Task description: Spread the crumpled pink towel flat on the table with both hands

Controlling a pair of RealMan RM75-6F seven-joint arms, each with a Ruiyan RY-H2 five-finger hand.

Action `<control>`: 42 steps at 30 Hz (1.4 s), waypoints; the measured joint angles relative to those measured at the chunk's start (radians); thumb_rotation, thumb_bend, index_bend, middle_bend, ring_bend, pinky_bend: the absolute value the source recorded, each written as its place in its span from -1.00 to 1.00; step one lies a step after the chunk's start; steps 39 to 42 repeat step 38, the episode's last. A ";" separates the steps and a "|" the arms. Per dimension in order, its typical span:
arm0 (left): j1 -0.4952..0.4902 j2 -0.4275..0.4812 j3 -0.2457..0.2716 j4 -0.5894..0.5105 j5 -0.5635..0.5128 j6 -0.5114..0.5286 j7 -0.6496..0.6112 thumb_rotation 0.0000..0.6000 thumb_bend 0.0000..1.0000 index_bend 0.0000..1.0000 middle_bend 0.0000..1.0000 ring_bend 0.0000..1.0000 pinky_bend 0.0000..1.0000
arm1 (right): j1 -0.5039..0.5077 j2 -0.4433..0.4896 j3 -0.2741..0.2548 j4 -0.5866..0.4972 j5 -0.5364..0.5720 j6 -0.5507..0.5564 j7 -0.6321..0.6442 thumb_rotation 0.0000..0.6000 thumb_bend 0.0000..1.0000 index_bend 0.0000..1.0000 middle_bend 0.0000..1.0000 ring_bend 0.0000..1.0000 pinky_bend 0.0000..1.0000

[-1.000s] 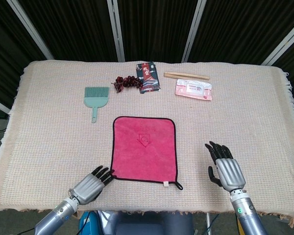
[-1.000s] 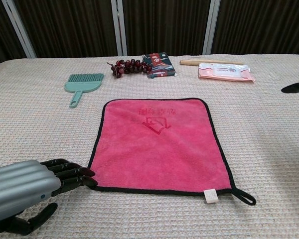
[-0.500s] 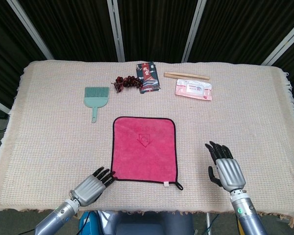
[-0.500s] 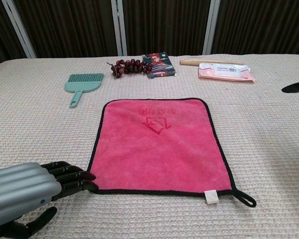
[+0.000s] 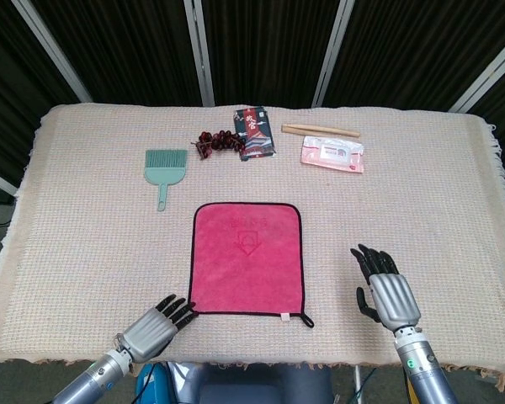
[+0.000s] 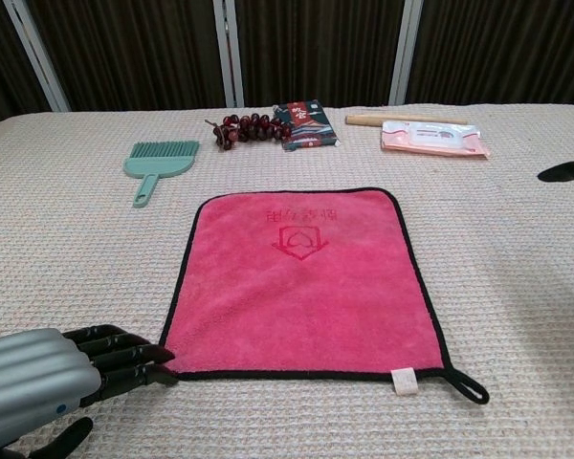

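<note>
Surface (image 5: 84,219): covered in a beige woven cloth with fringed edges.

Towel (image 5: 247,257): pink, black-bound, lying flat and square at centre front; hanging loop (image 5: 306,319) and small tag at its near right corner; embossed emblem facing up.

Left hand (image 5: 158,323): at the near edge, holding nothing, fingertips (image 6: 139,355) together and reaching to the towel's near left corner; whether they touch it cannot be told.

Right hand (image 5: 380,286): fingers spread, empty, above bare cloth well right of the towel.

Far row, left to right: green brush (image 5: 165,167); dark red beads (image 5: 215,142); dark packet (image 5: 254,133); wooden stick (image 5: 320,130) just behind a pink wipes pack (image 5: 332,156). Pack and packet closed; contents not visible.

Open room: wide bare strips left and right of the towel, and a band between towel and far row.
</note>
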 measured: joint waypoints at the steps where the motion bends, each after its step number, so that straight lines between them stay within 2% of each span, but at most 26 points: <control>1: 0.002 0.002 0.001 -0.001 0.005 0.002 -0.004 1.00 0.51 -0.84 -0.95 -1.00 -1.00 | 0.000 -0.001 0.000 0.000 0.000 0.001 -0.002 1.00 0.24 -1.00 -1.00 -1.00 -1.00; 4: 0.012 0.008 0.003 -0.006 0.027 0.019 -0.031 1.00 0.38 -0.84 -0.95 -1.00 -1.00 | -0.002 -0.001 -0.001 0.001 -0.004 0.003 -0.004 1.00 0.24 -1.00 -1.00 -1.00 -1.00; 6: 0.020 0.016 0.003 -0.011 0.051 0.038 -0.061 1.00 0.21 -0.84 -0.96 -1.00 -1.00 | -0.002 -0.001 -0.001 0.004 -0.004 0.002 -0.002 1.00 0.24 -1.00 -1.00 -1.00 -1.00; 11: 0.044 0.048 0.002 -0.024 0.125 0.105 -0.150 1.00 -0.39 -0.87 -0.98 -1.00 -1.00 | 0.001 -0.007 0.001 0.023 -0.006 -0.003 0.001 1.00 0.24 -1.00 -1.00 -1.00 -1.00; 13: 0.059 0.064 -0.003 -0.029 0.153 0.146 -0.188 1.00 -0.49 -0.89 -0.99 -1.00 -1.00 | 0.003 -0.011 0.001 0.033 -0.008 -0.004 -0.004 1.00 0.23 -1.00 -1.00 -1.00 -1.00; 17: 0.094 0.086 -0.025 -0.036 0.172 0.238 -0.230 1.00 -0.55 -0.90 -1.00 -1.00 -1.00 | 0.001 -0.021 0.002 0.063 -0.011 0.004 -0.015 1.00 0.18 -1.00 -1.00 -1.00 -1.00; 22: 0.165 0.110 -0.077 -0.034 0.175 0.401 -0.267 1.00 -0.66 -0.95 -1.00 -1.00 -1.00 | -0.021 -0.026 -0.008 0.078 -0.049 0.047 -0.012 1.00 -0.09 -1.00 -1.00 -1.00 -1.00; 26: 0.244 0.146 -0.115 -0.012 0.173 0.541 -0.301 1.00 -0.74 -0.97 -1.00 -1.00 -1.00 | -0.056 -0.025 -0.026 0.097 -0.118 0.114 0.009 1.00 -0.21 -1.00 -1.00 -1.00 -1.00; 30: 0.325 0.193 -0.130 0.028 0.164 0.635 -0.317 1.00 -0.76 -0.99 -1.00 -1.00 -1.00 | -0.101 -0.019 -0.043 0.125 -0.174 0.187 0.047 1.00 -0.26 -1.00 -1.00 -1.00 -1.00; 34: 0.386 0.236 -0.130 0.067 0.155 0.692 -0.351 1.00 -0.82 -1.00 -1.00 -1.00 -1.00 | -0.137 -0.015 -0.051 0.156 -0.214 0.244 0.083 1.00 -0.34 -1.00 -1.00 -1.00 -1.00; 38: 0.429 0.260 -0.135 0.122 0.148 0.726 -0.384 1.00 -0.96 -1.00 -1.00 -1.00 -1.00 | -0.165 -0.016 -0.053 0.199 -0.243 0.278 0.115 1.00 -0.43 -1.00 -1.00 -1.00 -1.00; 42: 0.429 0.260 -0.135 0.122 0.148 0.726 -0.384 1.00 -0.96 -1.00 -1.00 -1.00 -1.00 | -0.165 -0.016 -0.053 0.199 -0.243 0.278 0.115 1.00 -0.43 -1.00 -1.00 -1.00 -1.00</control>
